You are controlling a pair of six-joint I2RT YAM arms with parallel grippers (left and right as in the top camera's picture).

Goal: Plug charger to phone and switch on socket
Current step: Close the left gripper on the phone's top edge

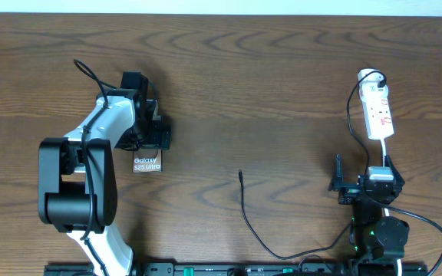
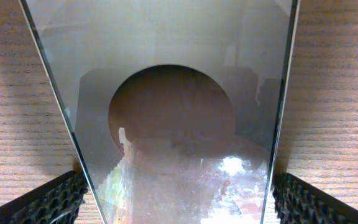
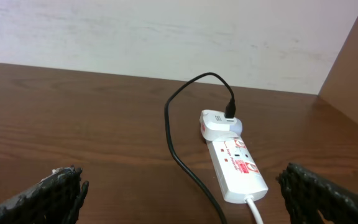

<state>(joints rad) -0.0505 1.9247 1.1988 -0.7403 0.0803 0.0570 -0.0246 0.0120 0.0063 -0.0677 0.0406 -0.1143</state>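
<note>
The phone (image 1: 147,162), dark with white "Galaxy" lettering, lies on the table at the left. In the left wrist view it (image 2: 173,112) fills the frame, its dark circle in the middle. My left gripper (image 1: 149,136) sits over its far end, and its fingers (image 2: 179,202) stand open beside both long edges. The white socket (image 1: 378,112) lies at the far right with a white plug in its far end. The black charger cable runs from that plug past my right arm, and its connector tip (image 1: 240,175) lies loose at mid table. My right gripper (image 1: 364,175) is open and empty just in front of the socket (image 3: 235,165).
The cable (image 3: 178,152) crosses the wood between the right fingers (image 3: 182,190) in the right wrist view. A white cord (image 3: 255,211) leaves the socket's near end. A pale wall stands behind the table's far edge.
</note>
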